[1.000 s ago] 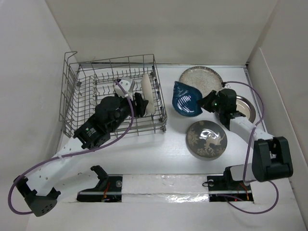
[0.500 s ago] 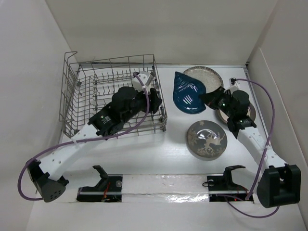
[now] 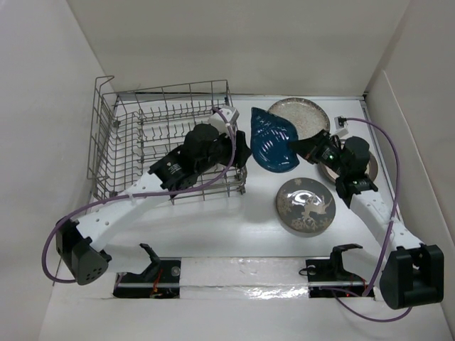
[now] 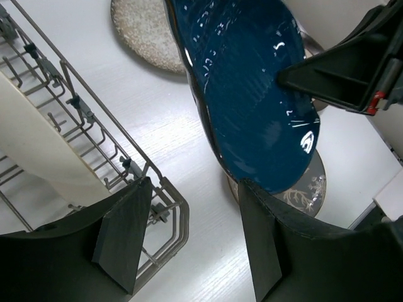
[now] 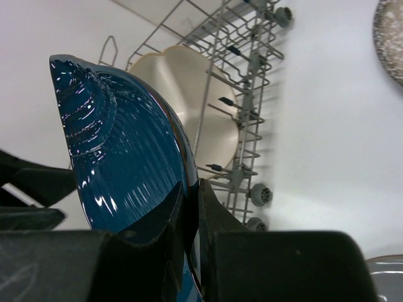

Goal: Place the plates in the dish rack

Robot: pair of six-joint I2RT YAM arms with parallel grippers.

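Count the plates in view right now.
5: cream plate in the dish rack; dark blue dish held by the right gripper; speckled plate behind it; deer plate in front; silver-rimmed plate mostly hidden under the right arm.

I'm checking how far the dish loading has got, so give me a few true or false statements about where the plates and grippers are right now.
1. The right gripper is clamped on the rim of the dark blue dish. True.
2. The left gripper is holding the cream plate. False: its jaws are open and empty, and the cream plate stands on edge in the dish rack.
3. The grey deer plate is loaded in the dish rack. False: it lies flat on the table, outside the rack.
4. The speckled plate lies on the table, outside the rack. True.
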